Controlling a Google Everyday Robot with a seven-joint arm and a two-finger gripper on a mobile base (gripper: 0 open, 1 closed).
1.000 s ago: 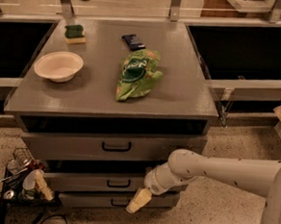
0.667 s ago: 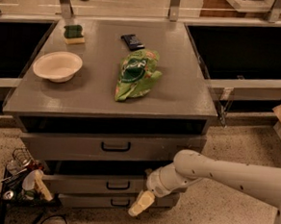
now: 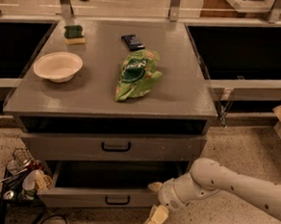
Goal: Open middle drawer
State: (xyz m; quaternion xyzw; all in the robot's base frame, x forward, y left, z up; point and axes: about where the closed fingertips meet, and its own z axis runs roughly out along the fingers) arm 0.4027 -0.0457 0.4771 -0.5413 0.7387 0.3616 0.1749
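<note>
The middle drawer [image 3: 91, 197] of the grey cabinet stands pulled out, its dark inside showing behind a low front panel with a small black loop handle [image 3: 117, 199]. My gripper [image 3: 154, 204] is at the right end of that front panel, to the right of the handle. Its cream fingers are spread open, one fingertip [image 3: 154, 186] by the panel's top edge and the other hanging below it. The white arm [image 3: 232, 183] reaches in from the lower right. Nothing is held.
The top drawer [image 3: 114, 148] above is shut. On the cabinet top lie a white bowl [image 3: 58, 66], a green chip bag [image 3: 136, 74], a dark packet [image 3: 133, 41] and a sponge [image 3: 74, 34]. A wire basket of clutter [image 3: 20, 175] sits on the floor at left.
The middle drawer has slid out toward the camera and its inside now shows. My gripper has drawn back with it.
</note>
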